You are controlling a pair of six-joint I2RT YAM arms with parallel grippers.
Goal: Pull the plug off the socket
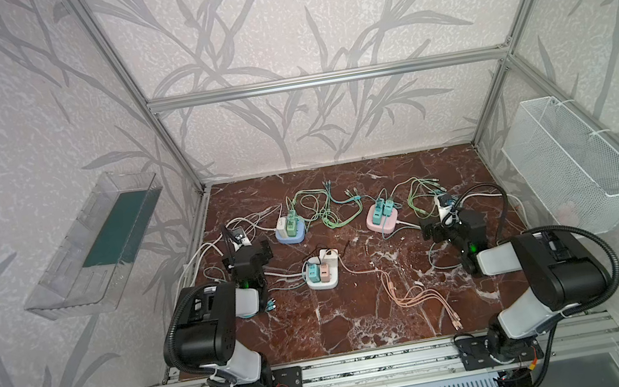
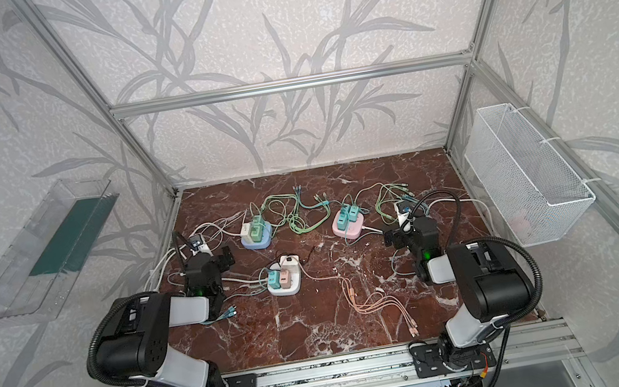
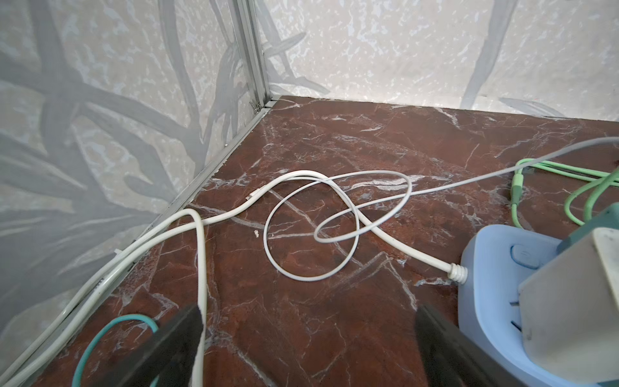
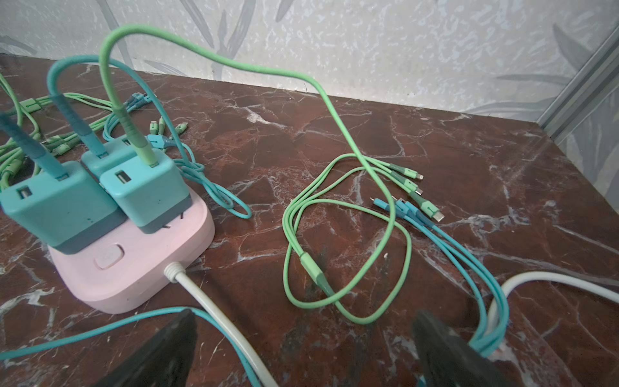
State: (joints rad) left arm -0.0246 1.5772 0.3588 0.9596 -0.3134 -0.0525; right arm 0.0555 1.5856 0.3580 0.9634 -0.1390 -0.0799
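Three sockets sit on the marble table, each with plugs in it. The blue socket carries a white plug and green ones. The pink socket carries teal plugs. The white socket at the middle front holds a teal, a pink and a white plug. My left gripper is open above loose cords just left of the blue socket. My right gripper is open just right of the pink socket, above loose cables. Neither touches a plug.
Green and teal charging cables tangle between the back sockets, and a peach cable trails to the front. White power cords loop by the left wall. A clear bin hangs on the left and a wire basket on the right.
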